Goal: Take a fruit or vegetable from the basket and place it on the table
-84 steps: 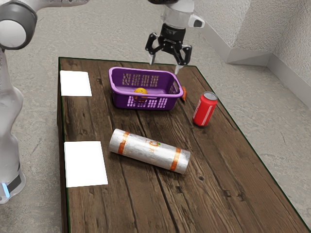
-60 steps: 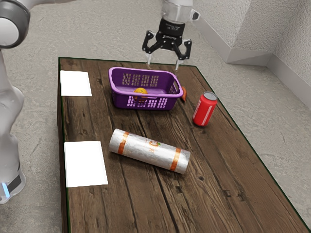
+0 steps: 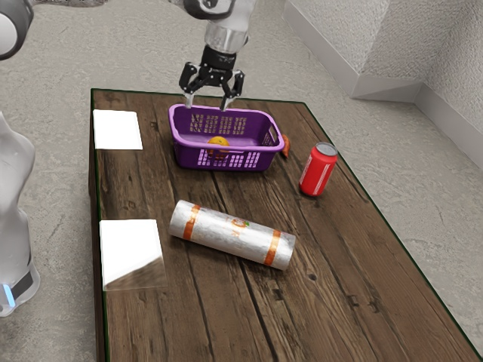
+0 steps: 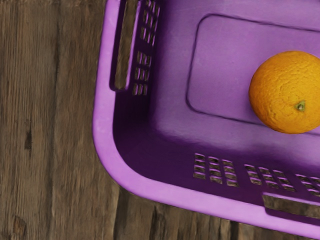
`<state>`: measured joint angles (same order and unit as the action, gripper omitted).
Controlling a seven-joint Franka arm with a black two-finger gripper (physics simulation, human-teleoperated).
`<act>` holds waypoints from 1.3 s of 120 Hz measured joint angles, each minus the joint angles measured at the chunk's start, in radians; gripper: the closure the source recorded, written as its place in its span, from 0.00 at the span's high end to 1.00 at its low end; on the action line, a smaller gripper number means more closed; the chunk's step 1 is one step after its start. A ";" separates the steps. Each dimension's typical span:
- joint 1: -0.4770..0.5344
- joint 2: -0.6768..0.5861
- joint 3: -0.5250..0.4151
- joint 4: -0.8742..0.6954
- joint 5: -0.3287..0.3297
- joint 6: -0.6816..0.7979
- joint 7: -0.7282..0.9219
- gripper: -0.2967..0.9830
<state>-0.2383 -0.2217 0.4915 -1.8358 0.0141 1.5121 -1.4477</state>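
On the table [image 3: 339, 286] stands the basket [image 4: 103, 115]; near its rim, your empty gripper [image 3: 207, 103] is released.
Inside lies the orange [image 4: 287, 92]: please centre over it first, then descend straight, fingers clear of the walls.

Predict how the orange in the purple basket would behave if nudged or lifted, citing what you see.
The orange looks round, so a nudge would probably set it rolling until a wall of the purple basket stopped it. Its dimpled skin should offer fair grip, though the curve might let it slip. With no dents showing, it is likely firm.
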 joint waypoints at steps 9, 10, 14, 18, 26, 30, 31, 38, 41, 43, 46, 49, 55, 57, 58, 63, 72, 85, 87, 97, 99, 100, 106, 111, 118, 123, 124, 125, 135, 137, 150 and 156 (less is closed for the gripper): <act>0.017 -0.005 0.000 -0.038 0.007 0.054 -0.016 0.77; 0.021 -0.005 0.000 -0.040 0.007 0.058 -0.017 0.77; 0.039 0.000 0.002 -0.040 0.010 0.076 -0.017 0.77; 0.054 0.010 0.004 -0.033 0.012 0.091 -0.012 0.77; 0.079 0.043 0.005 -0.009 0.014 0.114 0.002 0.77; 0.083 0.057 0.005 -0.004 0.014 0.124 0.009 0.77; 0.084 0.059 0.005 -0.003 0.015 0.126 0.011 0.77; 0.085 0.075 0.003 0.000 0.016 0.139 0.035 0.77; 0.085 0.079 0.003 0.001 0.016 0.145 0.048 0.77; 0.086 0.082 0.003 0.001 0.017 0.149 0.057 0.77; 0.086 0.087 0.002 -0.001 0.016 0.157 0.070 0.77; 0.086 0.094 0.001 -0.005 0.015 0.166 0.082 0.77; 0.085 0.113 0.000 -0.012 0.011 0.186 0.105 0.77; 0.085 0.117 0.000 -0.015 0.010 0.193 0.112 0.76; 0.085 0.119 0.000 -0.016 0.009 0.197 0.116 0.76; 0.089 0.124 0.001 -0.019 0.006 0.211 0.134 0.76; 0.117 0.135 0.007 -0.021 0.000 0.230 0.166 0.76; 0.155 0.167 0.006 -0.021 -0.015 0.250 0.207 0.76; 0.157 0.172 0.004 -0.021 -0.018 0.254 0.213 0.76; 0.147 0.180 -0.002 -0.047 -0.026 0.283 0.239 0.76; 0.146 0.180 -0.005 -0.052 -0.028 0.289 0.243 0.76; 0.145 0.180 -0.007 -0.054 -0.028 0.292 0.245 0.76; 0.137 0.182 -0.016 -0.063 -0.031 0.310 0.258 0.76; 0.125 0.176 -0.019 -0.080 -0.032 0.326 0.268 0.76; 0.110 0.165 -0.020 -0.115 -0.038 0.352 0.280 0.76; 0.110 0.162 -0.020 -0.130 -0.042 0.368 0.288 0.76; 0.111 0.162 -0.020 -0.133 -0.043 0.371 0.290 0.76; 0.112 0.162 -0.020 -0.136 -0.043 0.374 0.291 0.76; 0.134 0.158 -0.019 -0.159 -0.048 0.400 0.306 0.76; 0.139 0.158 -0.018 -0.163 -0.048 0.404 0.309 0.76; 0.161 0.161 -0.018 -0.171 -0.051 0.425 0.324 0.76; 0.160 0.163 -0.018 -0.172 -0.051 0.432 0.330 0.76</act>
<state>-0.0784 -0.0584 0.4731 -2.0079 -0.0372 1.9438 -1.1172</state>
